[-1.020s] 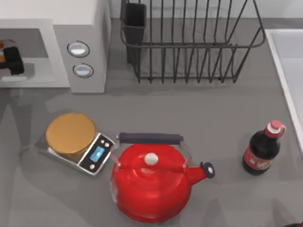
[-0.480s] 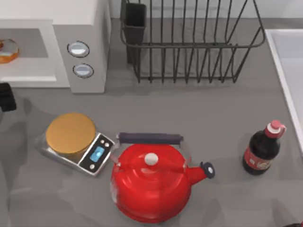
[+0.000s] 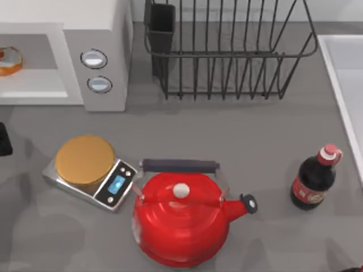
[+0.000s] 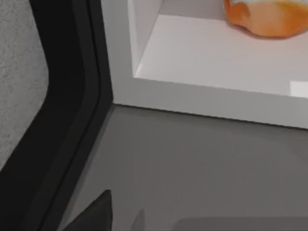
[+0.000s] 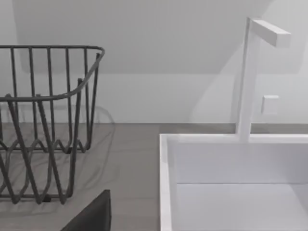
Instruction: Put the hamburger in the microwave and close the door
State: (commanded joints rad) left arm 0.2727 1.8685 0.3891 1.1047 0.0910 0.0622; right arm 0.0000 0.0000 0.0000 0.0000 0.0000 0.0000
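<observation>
The hamburger [image 3: 9, 61] lies inside the grey cavity of the white microwave [image 3: 102, 39], at the table's back left. It shows in the left wrist view too, as an orange bun [image 4: 267, 19] on the cavity floor. The door [image 4: 72, 96] stands open beside the cavity, its dark edge close to the camera. My left gripper [image 3: 3, 140] is at the left edge of the table, in front of the microwave and apart from the hamburger, holding nothing. My right gripper [image 3: 354, 270] stays parked at the front right corner.
A kitchen scale [image 3: 91, 170] and a red kettle [image 3: 181, 218] stand in front of the microwave. A black wire dish rack [image 3: 227, 51] is at the back middle. A dark bottle [image 3: 313, 181] stands near the white sink [image 3: 346, 73] with its faucet [image 5: 248, 77].
My left gripper has let go of the hamburger and drawn back out of the cavity toward the table's front. The hamburger stays inside. The right arm has not moved.
</observation>
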